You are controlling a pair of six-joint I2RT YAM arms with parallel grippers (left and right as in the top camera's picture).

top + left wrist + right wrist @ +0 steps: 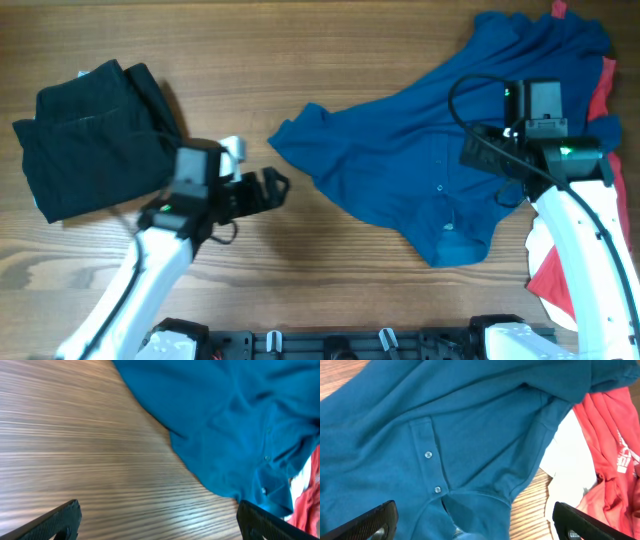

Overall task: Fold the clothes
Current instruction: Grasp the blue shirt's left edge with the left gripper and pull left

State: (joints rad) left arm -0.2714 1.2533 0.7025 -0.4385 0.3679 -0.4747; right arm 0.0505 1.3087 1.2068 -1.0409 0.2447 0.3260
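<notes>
The blue shirt [420,165] is seen crumpled at the far right, unheld by the wide-open left gripper [272,188] and right gripper [475,522], so spreading is judged in hand and edge grips are needed next.

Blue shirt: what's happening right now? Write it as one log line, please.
blue shirt: crumpled, unfolded | left jaws: open, empty, over table | right jaws: open, over shirt

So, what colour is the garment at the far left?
Black; the garment shows best overhead.
</notes>
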